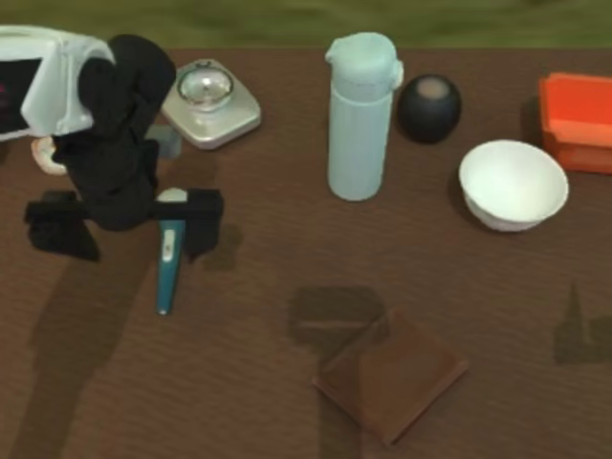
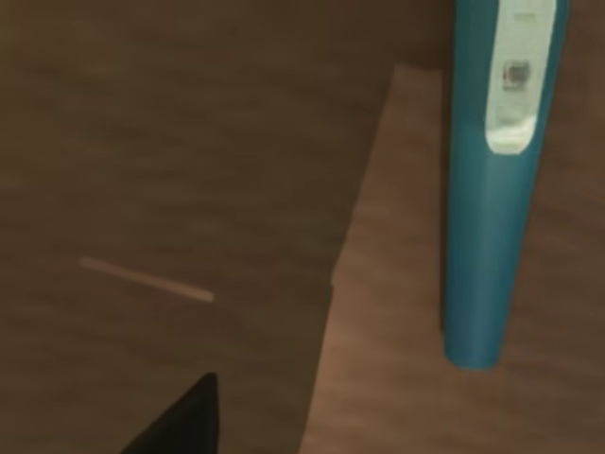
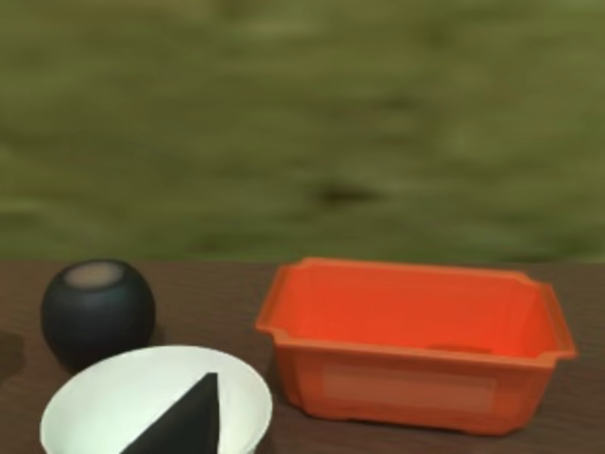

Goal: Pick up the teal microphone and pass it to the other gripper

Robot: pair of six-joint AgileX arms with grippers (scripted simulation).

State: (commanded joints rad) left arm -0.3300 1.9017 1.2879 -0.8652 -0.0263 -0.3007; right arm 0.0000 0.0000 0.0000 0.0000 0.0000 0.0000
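Because the left claw straddles the teal microphone near its head, with a black finger on either side, it looks set to grip there, though whether the fingers already press the handle I cannot tell. The microphone lies flat on the tabletop at the left, long axis running near to far, mesh head toward the far edge, tail toward the camera-near edge. The right arm is parked on the near side of the white bowl.
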